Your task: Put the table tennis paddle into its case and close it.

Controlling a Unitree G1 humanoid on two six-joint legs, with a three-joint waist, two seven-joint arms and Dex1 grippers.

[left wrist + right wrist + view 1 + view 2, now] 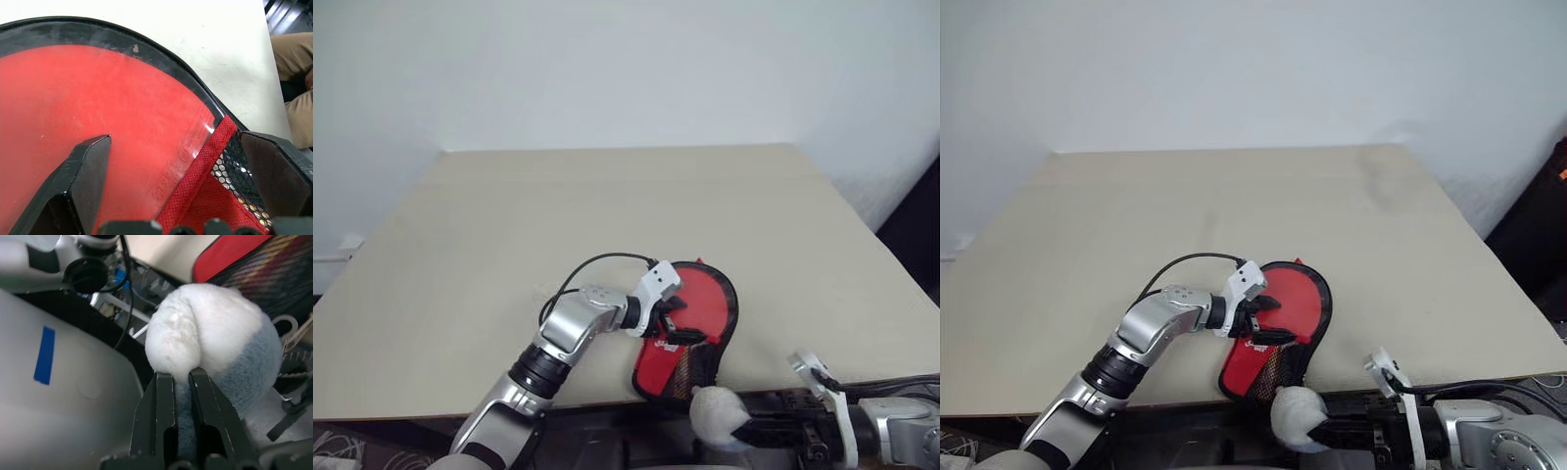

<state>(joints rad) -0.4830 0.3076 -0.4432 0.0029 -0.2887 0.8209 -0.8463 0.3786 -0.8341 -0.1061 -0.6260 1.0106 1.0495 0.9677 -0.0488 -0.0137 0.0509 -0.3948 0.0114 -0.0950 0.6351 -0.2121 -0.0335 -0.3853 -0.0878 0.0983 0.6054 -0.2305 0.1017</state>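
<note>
The case [690, 333] is seen lying on the pale table [607, 225] at its near edge, near the middle of that edge, its narrow handle part reaching that edge and its round part pointing toward the middle of the table. The red face of the table tennis paddle [98, 112] is visible through the clear window panel of the case, so the paddle is shown inside it; whether the zip is closed cannot be told. A band of red fabric and black mesh is crossed over the lower part of the case. The left gripper [673, 321] is held over the case with its 2 black fingers [83, 181] spread wide, 1 over the clear window and the other over the mesh, and nothing is gripped between them; whether the tips are touching the case cannot be told. The right gripper [182, 377] is seen below the near edge of the table, just off the handle end of the case, its 2 fingers pinched shut on a fluffy white and grey-blue soft toy [215, 342]. A person's leg in tan trousers [293, 58] is seen past the table's edge in the left wrist view.
</note>
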